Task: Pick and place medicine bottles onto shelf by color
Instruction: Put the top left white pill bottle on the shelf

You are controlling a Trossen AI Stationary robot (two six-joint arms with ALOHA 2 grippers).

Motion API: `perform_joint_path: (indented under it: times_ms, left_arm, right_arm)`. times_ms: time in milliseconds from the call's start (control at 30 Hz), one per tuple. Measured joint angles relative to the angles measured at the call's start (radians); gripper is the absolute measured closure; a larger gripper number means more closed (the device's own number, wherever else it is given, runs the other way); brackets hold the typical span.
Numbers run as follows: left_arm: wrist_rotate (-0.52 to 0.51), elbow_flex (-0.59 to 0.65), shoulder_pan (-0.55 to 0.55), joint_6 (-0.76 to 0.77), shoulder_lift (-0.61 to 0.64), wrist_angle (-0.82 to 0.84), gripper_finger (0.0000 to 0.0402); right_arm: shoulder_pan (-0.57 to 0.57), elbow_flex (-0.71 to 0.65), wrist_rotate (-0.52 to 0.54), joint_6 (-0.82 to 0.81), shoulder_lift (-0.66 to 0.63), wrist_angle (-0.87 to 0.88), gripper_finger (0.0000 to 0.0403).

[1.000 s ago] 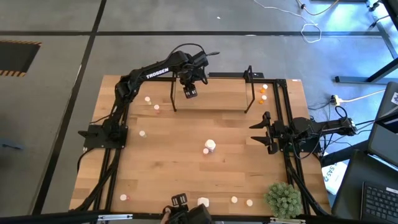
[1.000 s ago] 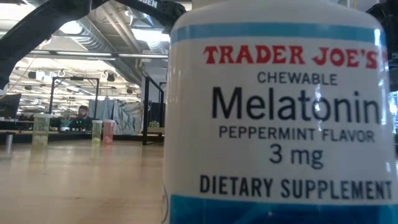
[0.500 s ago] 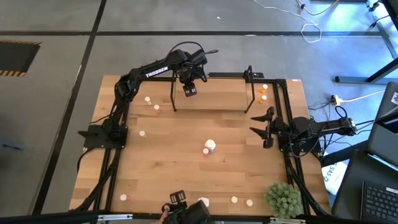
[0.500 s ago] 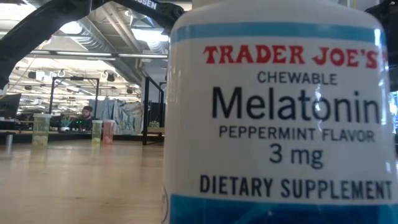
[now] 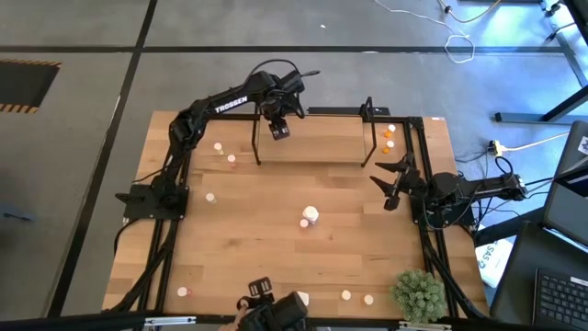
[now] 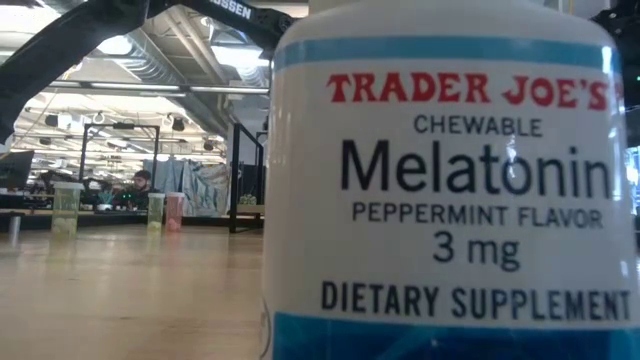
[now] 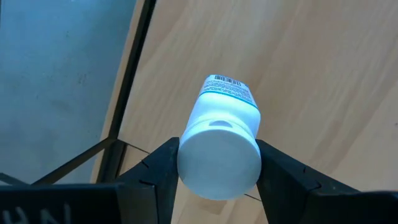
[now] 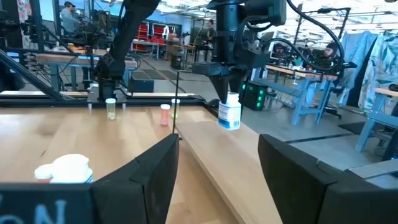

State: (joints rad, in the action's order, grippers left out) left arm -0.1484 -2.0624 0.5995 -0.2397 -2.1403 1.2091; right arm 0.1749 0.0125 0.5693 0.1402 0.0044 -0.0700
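I have the left gripper (image 5: 279,131) out at about twelve o'clock on the table (image 5: 276,239), its fingers clamped on a white bottle (image 7: 221,140) by the sides just under the cap, which in the left wrist view leaves the label end pointing down toward the wood, so it should set down upright. It hangs just above the shelf (image 5: 312,138), near the shelf's left upright; in the right wrist view the white bottle looks close over the pale base, though I cannot tell whether it is touching. I judge this end is meant for the white ones, since the orange bottles (image 5: 389,138) are gathered at the shelf's far right end, around one o'clock. The right gripper (image 5: 393,184) waits at about three o'clock with its fingers apart and nothing between them, facing across the table where it does not crowd the left arm. The rest of the medicine bottles lie scattered: a chunky white one with a small pink one touching it (image 5: 310,217) near the middle, small pale ones (image 5: 225,153) around ten o'clock, and a few more (image 5: 356,297) along the near edge toward five o'clock. Another white bottle (image 6: 450,190) stands so close to the low camera that it fills that view.
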Motion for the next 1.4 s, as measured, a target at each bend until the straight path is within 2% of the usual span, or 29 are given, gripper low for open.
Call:
perform_joint_path:
  times_ms: [633,733,867,1133,1400]
  left_arm:
    - [0.001,0.000,0.007,-0.006,0.000,0.008,0.0234]
    - [-0.043,0.000,0.008,0.019,0.000,0.009,0.0234]
    - [0.041,0.000,0.025,-0.032,0.000,0.004,0.0234]
    - [0.008,0.000,0.024,-0.119,-0.005,0.000,0.0234]
    - [0.029,0.002,0.027,-0.140,-0.030,-0.001,0.0234]
  right_arm:
    - [0.000,0.000,-0.004,0.000,0.000,0.000,0.0180]
    - [0.000,0.000,-0.004,0.000,0.000,0.000,0.0180]
    - [0.000,0.000,-0.005,0.000,0.000,0.000,0.0180]
    - [0.000,0.000,-0.005,0.000,0.000,0.000,0.0180]
    - [0.000,0.000,-0.004,0.000,0.000,0.000,0.0180]
